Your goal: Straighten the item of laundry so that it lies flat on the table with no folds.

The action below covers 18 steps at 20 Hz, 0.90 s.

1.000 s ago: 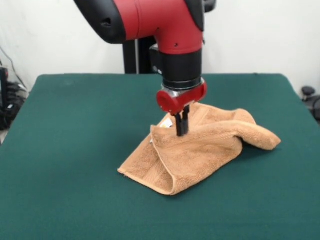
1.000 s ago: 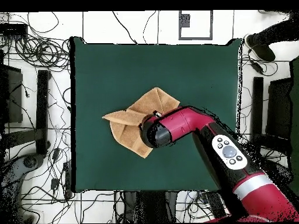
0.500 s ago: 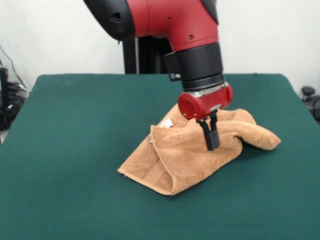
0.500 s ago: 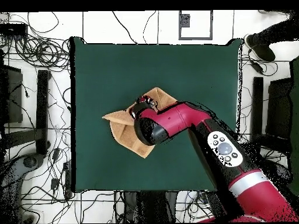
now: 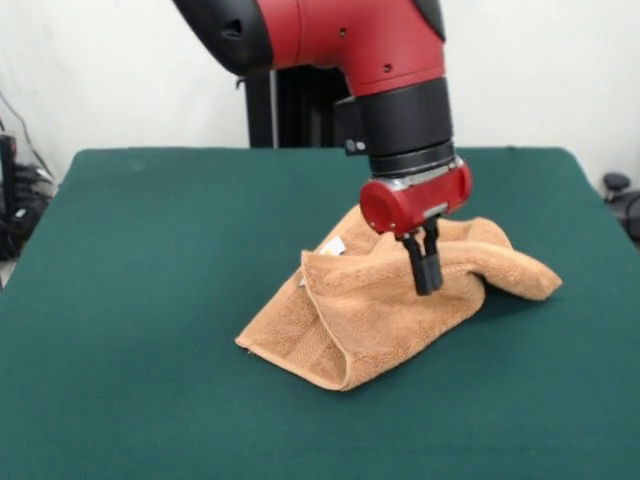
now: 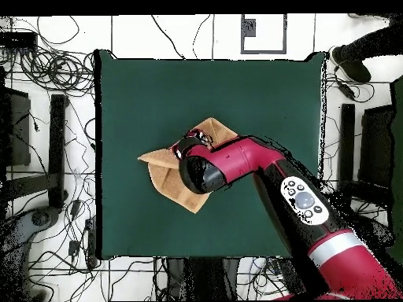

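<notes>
The tool [image 5: 424,272] points down with its two black fingers drawn close together, tips hovering above the towel; no cloth is pinched between them. The tan-orange towel [image 5: 385,305] lies bunched directly under and around the tool, soft and looped, folded into a rumpled wedge. A small white tag [image 5: 333,246] shows beside the tool. Beneath it spreads the dark green felt surface [image 5: 140,300].

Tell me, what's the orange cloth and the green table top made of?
The towel looks like soft terry cloth, probably cotton: it is fuzzy, thick and slumps in folds. The table seems covered in matte green felt-like fabric, flat with no shine.
</notes>
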Each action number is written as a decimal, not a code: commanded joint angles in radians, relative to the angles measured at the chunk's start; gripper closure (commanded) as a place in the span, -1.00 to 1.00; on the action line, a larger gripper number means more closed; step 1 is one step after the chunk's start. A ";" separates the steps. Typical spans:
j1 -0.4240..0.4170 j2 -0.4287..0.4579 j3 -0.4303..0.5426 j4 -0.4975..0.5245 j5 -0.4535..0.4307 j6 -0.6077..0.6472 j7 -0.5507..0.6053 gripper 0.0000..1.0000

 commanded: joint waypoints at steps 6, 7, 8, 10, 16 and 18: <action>-0.054 -0.073 0.050 0.059 0.080 0.302 -0.185 1.00; -0.058 -0.079 0.056 0.058 0.088 0.316 -0.189 1.00; -0.063 -0.085 0.063 0.057 0.095 0.330 -0.194 1.00; -0.075 -0.092 0.078 0.056 0.103 0.349 -0.210 1.00; -0.116 -0.084 0.110 0.042 0.095 0.399 -0.294 1.00; -0.138 -0.078 0.119 0.050 0.081 0.400 -0.324 1.00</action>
